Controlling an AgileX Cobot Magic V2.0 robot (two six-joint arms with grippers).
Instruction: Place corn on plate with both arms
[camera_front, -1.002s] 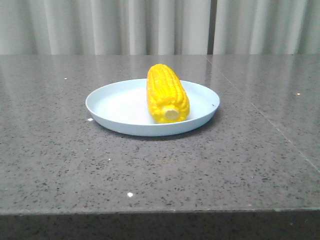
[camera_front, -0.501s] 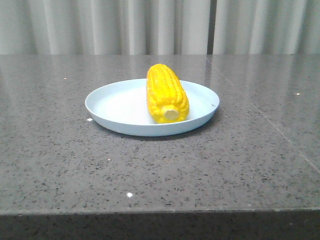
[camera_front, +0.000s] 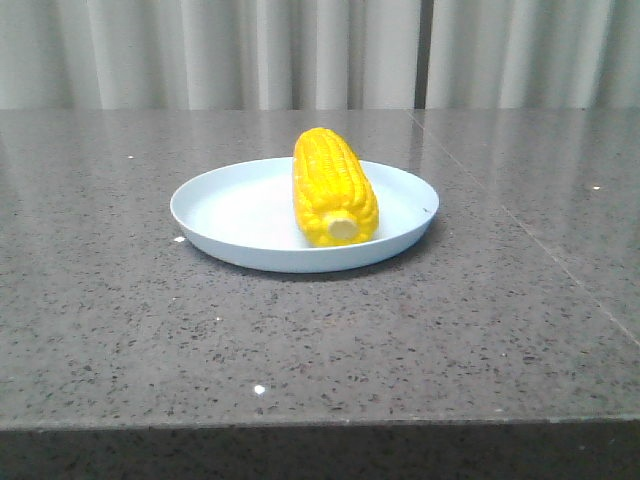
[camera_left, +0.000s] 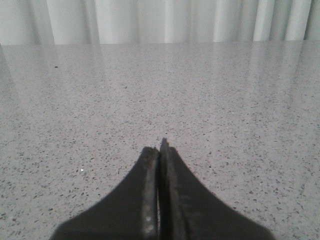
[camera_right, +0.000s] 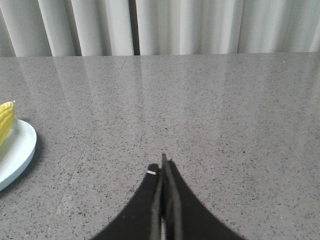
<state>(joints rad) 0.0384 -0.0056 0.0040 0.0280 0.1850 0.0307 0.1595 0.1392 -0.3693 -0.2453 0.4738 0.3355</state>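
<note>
The bright yellow corn (camera_front: 333, 187) lies on the pale light-blue plate (camera_front: 230, 215) at the middle of the table, its pale stub end toward the camera. Neither arm shows in the front view. In the left wrist view my left gripper (camera_left: 159, 149) is shut and empty over bare table; neither corn nor plate shows there. In the right wrist view my right gripper (camera_right: 163, 162) is shut and empty, with the plate's edge (camera_right: 20, 150) and a bit of the corn (camera_right: 5, 120) well off to one side of it.
The dark grey speckled stone table (camera_front: 450, 320) has a seam line running down its right part. Pale curtains (camera_front: 320, 50) hang behind the table's far edge. The table's front edge runs along the bottom of the front view.
</note>
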